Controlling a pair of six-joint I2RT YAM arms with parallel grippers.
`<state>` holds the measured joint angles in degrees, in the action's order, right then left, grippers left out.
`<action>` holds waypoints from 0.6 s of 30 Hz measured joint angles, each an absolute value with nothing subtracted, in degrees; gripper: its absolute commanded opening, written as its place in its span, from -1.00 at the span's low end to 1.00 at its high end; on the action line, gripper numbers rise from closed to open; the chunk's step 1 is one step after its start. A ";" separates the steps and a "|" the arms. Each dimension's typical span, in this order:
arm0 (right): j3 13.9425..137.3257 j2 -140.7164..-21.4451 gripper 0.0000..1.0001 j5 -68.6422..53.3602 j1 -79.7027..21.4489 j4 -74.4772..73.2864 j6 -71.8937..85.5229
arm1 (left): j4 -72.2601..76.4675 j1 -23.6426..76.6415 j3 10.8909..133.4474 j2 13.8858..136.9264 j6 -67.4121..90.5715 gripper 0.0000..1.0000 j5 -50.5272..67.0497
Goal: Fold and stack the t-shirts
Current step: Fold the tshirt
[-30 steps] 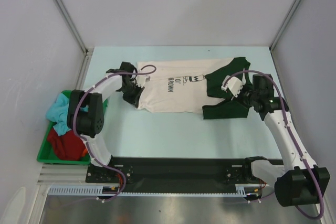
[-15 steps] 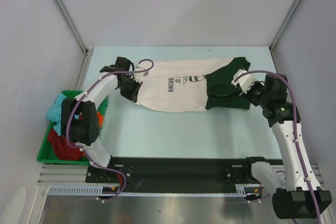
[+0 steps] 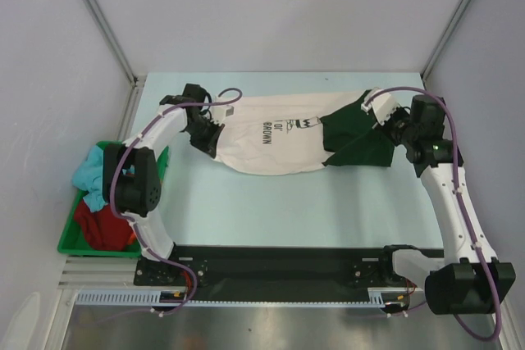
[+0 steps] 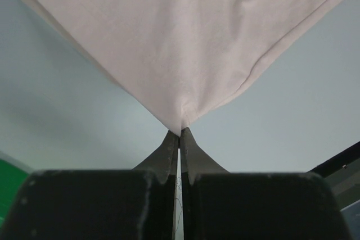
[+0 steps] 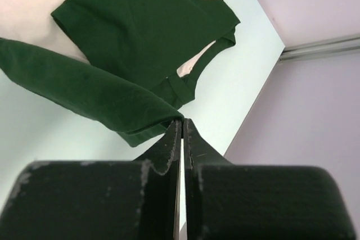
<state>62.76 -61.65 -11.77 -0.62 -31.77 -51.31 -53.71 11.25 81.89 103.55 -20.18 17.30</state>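
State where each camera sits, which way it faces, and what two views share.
Top external: above and behind the bases, facing down at the table; both arms, left gripper, right gripper show.
Left wrist: on the left arm, looking along shut fingers at the pinched cream shirt.
Right wrist: likewise, pinched dark green sleeve of the same shirt.
Shared: top and right wrist both show the shirt.

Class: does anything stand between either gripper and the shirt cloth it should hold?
Nothing visible. The left gripper is shut on the cream cloth t-shirt; the right gripper on the same t-shirt's dark green sleeve.
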 measured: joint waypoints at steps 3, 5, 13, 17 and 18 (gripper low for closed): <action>63.59 -64.75 -1.00 -11.79 -0.62 -29.67 -50.74 | -54.19 10.55 83.72 105.08 -20.18 -0.99 17.91; 64.23 -66.65 -1.00 -11.75 -0.62 -28.56 -50.15 | -54.74 10.02 85.12 106.17 -20.23 -0.99 18.24; 68.69 -72.95 -1.00 -11.40 -0.62 -24.58 -47.55 | -56.45 8.23 91.98 110.17 -20.91 -0.99 18.39; 71.00 -75.83 -1.00 -11.35 -0.62 -22.63 -47.11 | -57.39 7.62 96.14 112.64 -21.12 -0.99 18.39; 71.46 -76.51 -1.00 -11.35 -0.49 -22.31 -47.03 | -57.41 7.55 96.88 113.21 -21.12 -0.99 18.39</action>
